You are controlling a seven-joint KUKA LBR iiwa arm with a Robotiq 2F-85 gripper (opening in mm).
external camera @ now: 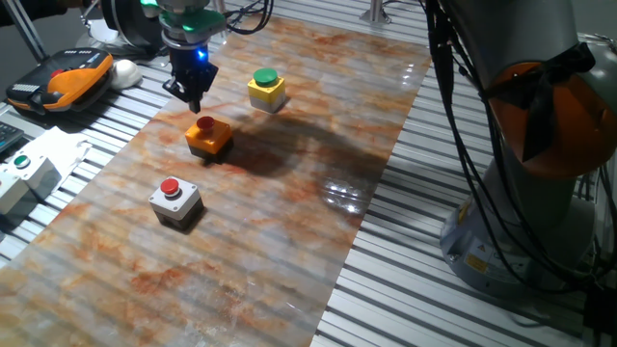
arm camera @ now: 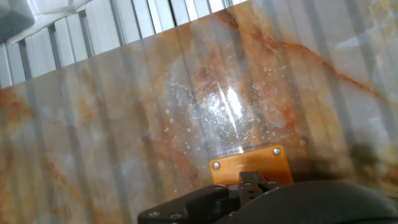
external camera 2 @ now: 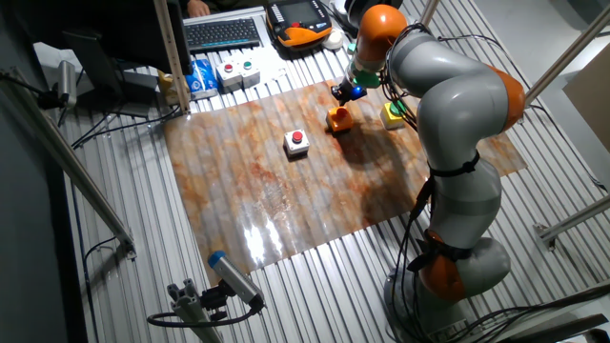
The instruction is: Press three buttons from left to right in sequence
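From one fixed view you see the gripper [external camera: 194,96] hanging just above the orange button box [external camera: 209,136], a little up and left of its red cap; the grey box [external camera: 175,201] lies nearer the camera and the yellow box [external camera: 267,90] farther off, all three in a diagonal row on the marbled mat [external camera: 289,222], each well apart from its neighbours. From the other fixed view the same row runs grey [external camera 2: 297,143], orange [external camera 2: 339,119], yellow [external camera 2: 393,115], with the gripper [external camera 2: 344,93] over the middle one. In the hand view the orange box [arm camera: 251,167] sits just ahead of the dark fingers, partly hidden. The fingers are fully shut; they seem to hold nothing. No containers are in play.
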